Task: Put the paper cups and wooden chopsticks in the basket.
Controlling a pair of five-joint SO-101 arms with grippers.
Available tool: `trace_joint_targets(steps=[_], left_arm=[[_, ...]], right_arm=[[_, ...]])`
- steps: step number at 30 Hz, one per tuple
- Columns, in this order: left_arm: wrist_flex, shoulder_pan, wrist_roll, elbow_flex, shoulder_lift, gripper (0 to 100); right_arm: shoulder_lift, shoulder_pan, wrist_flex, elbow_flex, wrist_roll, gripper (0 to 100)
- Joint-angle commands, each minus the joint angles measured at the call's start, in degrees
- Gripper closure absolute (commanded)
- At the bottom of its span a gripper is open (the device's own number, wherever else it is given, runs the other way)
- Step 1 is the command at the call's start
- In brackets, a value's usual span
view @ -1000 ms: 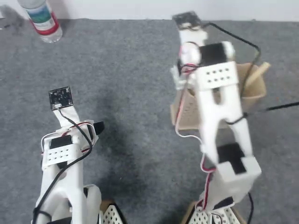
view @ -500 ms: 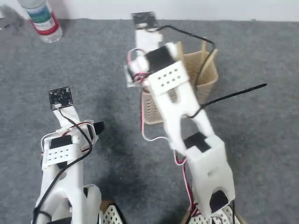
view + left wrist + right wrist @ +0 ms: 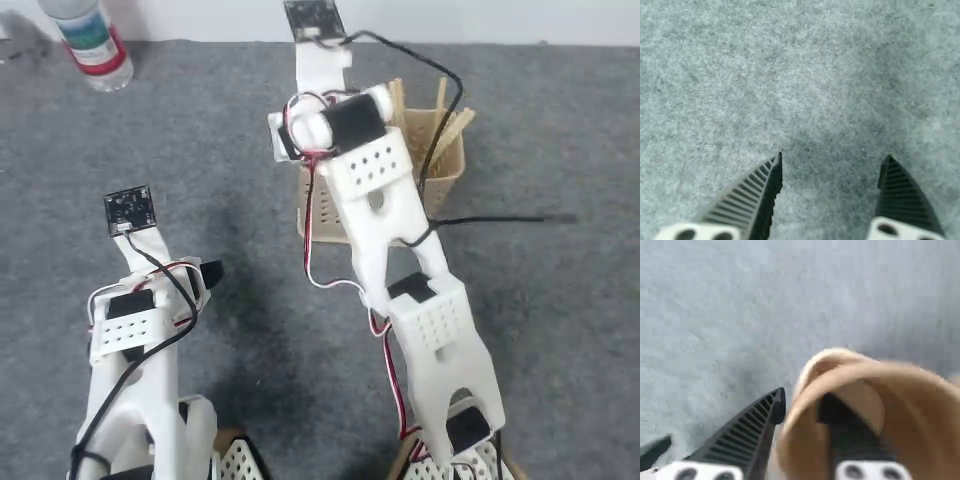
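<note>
Right gripper (image 3: pixel 805 404) opening on the basket (image 3: pixel 450 170) at its rounded corner rim, by my reading; wooden chopsticks (image 3: pixel 440 122) stand inside; left gripper (image 3: pixel 832 162) spread over carpet (image 3: pixel 790 75); next, likely: let go without tipping.

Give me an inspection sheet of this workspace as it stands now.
Surface: grey felt-like mat, bare beneath the left gripper.
Job's things: basket with its rim between the right gripper's fingers; wooden chopsticks standing in the basket.
Clutter: plastic bottle at the mat's far corner.
Grippers: left open, holding nothing; right opening on the basket, one finger inside it.
Cables: black cable runs sideways across the mat past the basket; red and white wires loop beside it.
Surroundings: white wall behind the mat.
</note>
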Motion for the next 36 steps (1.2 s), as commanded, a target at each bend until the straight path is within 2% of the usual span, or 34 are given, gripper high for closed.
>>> trace_joint_targets(steps=[1,6,10,16,21,24,26,28,29,36], left_arm=[[-0.97,0.44,0.53,-0.66,-0.53,70],[-0.88,0.44,0.53,-0.66,-0.53,70],[-0.88,0.44,0.53,-0.66,-0.53,70],[-0.97,0.44,0.53,-0.66,-0.53,70],[-0.97,0.44,0.53,-0.66,-0.53,70],[-0.97,0.44,0.53,-0.66,-0.53,70],[-0.97,0.44,0.53,-0.66,-0.53,70],[-0.97,0.44,0.53,-0.66,-0.53,70],[-0.97,0.44,0.53,-0.66,-0.53,70],[-0.79,0.35,0.53,-0.48,-0.53,70]], right_arm=[[-1.71,-2.86,1.98,-10.81,5.89,71.6],[-7.25,-3.30,1.98,-7.21,8.97,76.8],[-13.05,-2.86,1.89,-6.59,10.37,77.0],[-23.69,-1.80,2.07,-6.59,21.80,77.2],[-33.45,7.87,2.33,-6.15,23.21,77.2],[-37.85,17.19,2.77,-3.08,18.73,80.4],[-40.92,23.78,2.77,1.93,15.74,87.9],[-44.88,28.53,2.77,9.67,16.53,98.0],[-47.25,29.85,2.86,14.59,18.11,99.8],[-69.23,31.52,1.98,54.77,26.02,99.1]])
